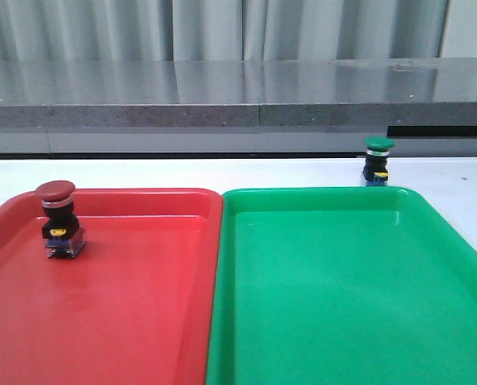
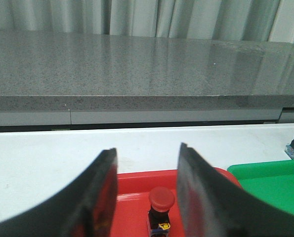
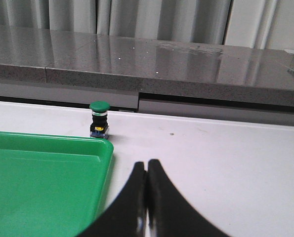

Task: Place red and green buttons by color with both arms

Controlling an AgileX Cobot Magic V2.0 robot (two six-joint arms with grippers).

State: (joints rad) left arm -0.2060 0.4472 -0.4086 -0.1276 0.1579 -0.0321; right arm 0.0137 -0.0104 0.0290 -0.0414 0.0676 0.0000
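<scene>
The red button (image 1: 58, 218) stands upright in the red tray (image 1: 126, 305), near its far left corner. In the left wrist view the same red button (image 2: 160, 210) shows between and beyond the fingers of my left gripper (image 2: 147, 153), which is open and holds nothing. The green button (image 1: 377, 160) stands on the white table just behind the far edge of the green tray (image 1: 342, 297). In the right wrist view the green button (image 3: 99, 119) is well ahead of my right gripper (image 3: 147, 164), which is shut on nothing. Neither gripper appears in the front view.
The two trays lie side by side, red on the left and green (image 3: 43, 182) on the right. A long grey stone ledge (image 1: 238, 96) runs behind the white table (image 1: 454, 192). Curtains hang at the back.
</scene>
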